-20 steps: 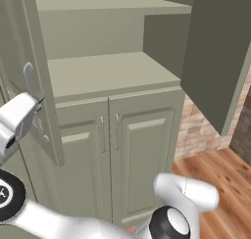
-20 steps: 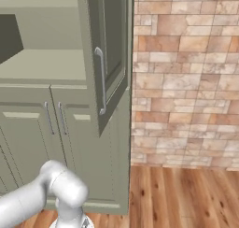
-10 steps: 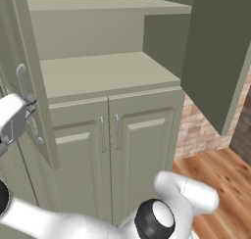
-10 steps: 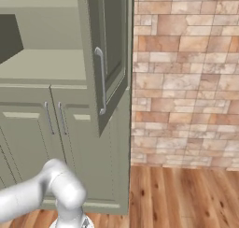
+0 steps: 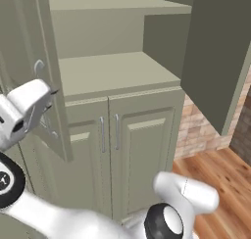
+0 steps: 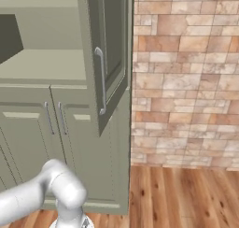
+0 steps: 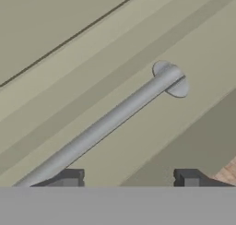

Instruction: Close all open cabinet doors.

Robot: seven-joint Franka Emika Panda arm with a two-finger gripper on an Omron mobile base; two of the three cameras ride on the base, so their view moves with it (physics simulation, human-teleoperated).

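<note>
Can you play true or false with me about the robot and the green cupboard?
1. Both tall upper doors are shut. False: the left upper door and the right upper door both stand swung open.
2. The two short lower doors are closed. True.
3. The open shelves are full of plates. False: the shelves look bare.
4. The robot's gripper is at the left upper door, by its silver bar handle. True.
5. The wall beside the cupboard is brick. True.
6. The floor is covered in blue carpet. False: it is brown wooden floor.
</note>
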